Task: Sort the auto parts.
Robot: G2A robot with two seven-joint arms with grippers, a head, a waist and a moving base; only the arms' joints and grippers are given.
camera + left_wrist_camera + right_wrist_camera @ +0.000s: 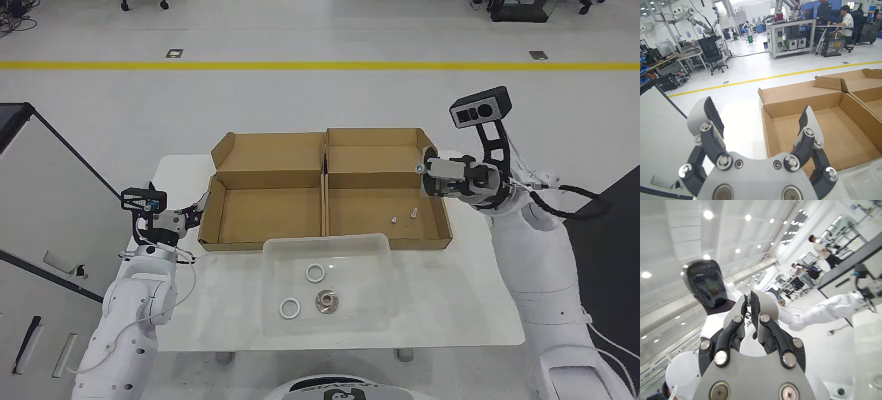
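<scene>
While the right gripper (749, 297) is clamped on a small threaded part (748, 299), it hangs over the right wall of the right cardboard box (385, 160). Below it and toward the robot, two small pale parts (411, 211) lie on the box floor. The left gripper (757, 106) has its fingers spread and holds nothing. The left cardboard box (270, 215) sits just beside it. Past that box from this gripper, the clear tray (370, 241) holds two white rings (308, 272) and a metal hub (325, 299).
</scene>
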